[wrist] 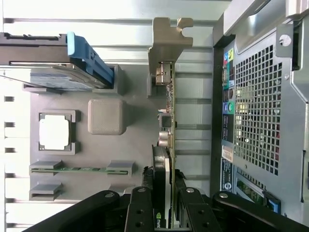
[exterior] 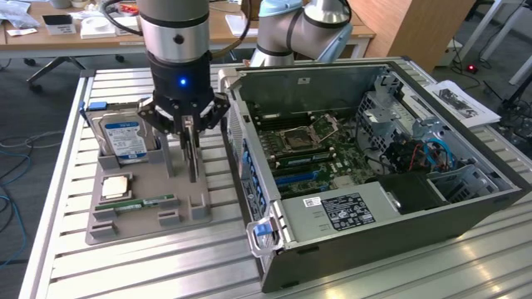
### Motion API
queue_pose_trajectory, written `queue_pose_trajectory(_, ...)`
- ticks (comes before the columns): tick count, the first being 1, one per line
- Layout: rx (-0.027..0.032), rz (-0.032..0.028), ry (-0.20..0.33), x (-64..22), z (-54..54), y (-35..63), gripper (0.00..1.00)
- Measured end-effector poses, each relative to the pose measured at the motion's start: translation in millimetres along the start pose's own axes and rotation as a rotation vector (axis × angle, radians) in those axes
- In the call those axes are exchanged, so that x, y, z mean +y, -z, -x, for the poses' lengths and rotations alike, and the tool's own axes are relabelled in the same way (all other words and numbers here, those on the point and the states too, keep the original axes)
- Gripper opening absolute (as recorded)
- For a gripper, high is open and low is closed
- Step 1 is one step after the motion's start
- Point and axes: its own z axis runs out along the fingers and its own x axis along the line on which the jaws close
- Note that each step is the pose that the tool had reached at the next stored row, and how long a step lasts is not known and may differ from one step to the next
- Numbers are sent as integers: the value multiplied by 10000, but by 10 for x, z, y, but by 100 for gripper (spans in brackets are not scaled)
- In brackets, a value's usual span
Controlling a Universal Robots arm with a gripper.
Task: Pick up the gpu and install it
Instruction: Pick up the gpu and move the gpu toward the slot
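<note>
The gpu [exterior: 194, 163] stands on edge, upright, over the grey parts tray [exterior: 158, 180], just beside the open computer case [exterior: 374, 205]. My gripper [exterior: 189, 132] comes down from above and is shut on the card's upper part. In the wrist view the gpu [wrist: 168, 111] runs edge-on away from the camera. Its silver bracket [wrist: 166, 43] is at the far end and its black cooler sits between my black fingers [wrist: 140, 208]. My gripper [wrist: 163, 180] clamps the card from both sides. Whether the card's lower edge still touches the tray I cannot tell.
The tray also holds a silver hard drive [exterior: 124, 134] with a blue-white label, a CPU [exterior: 114, 185] and a narrow memory stick [exterior: 146, 201]. The case lies on its side with the motherboard [exterior: 308, 149] exposed. Its perforated rear panel [wrist: 251, 111] is close beside the card.
</note>
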Motion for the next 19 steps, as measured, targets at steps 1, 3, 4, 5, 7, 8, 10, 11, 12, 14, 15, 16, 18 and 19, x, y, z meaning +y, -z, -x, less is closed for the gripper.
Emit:
queue_pose_trajectory(1, 1, 0, 0, 2, 0, 34, 27)
queue_pose_trajectory(3, 2, 0, 0, 5, -1, 97, 27)
queue_pose_trajectory(4, 1, 1, 0, 6, -1, 127, 27)
queue_pose_trajectory(5, 1, 3, -1, 8, -1, 155, 27)
queue_pose_trajectory(7, 1, 7, -1, 10, -2, 207, 27)
queue_pose_trajectory(8, 1, 8, 0, 12, -2, 233, 27)
queue_pose_trajectory(10, 1, 9, -1, 14, -2, 283, 27)
queue_pose_trajectory(11, 0, 12, 0, 15, -3, 307, 27)
queue_pose_trajectory(12, 0, 13, 0, 16, -3, 333, 27)
queue_pose_trajectory(14, -1, 18, -1, 19, -3, 389, 27)
queue_pose_trajectory(15, -2, 19, -1, 21, -3, 418, 27)
queue_pose_trajectory(16, -3, 21, -1, 22, -4, 447, 27)
queue_pose_trajectory(18, -5, 23, -2, 25, -4, 500, 27)
queue_pose_trajectory(19, -8, 25, -1, 27, -4, 525, 27)
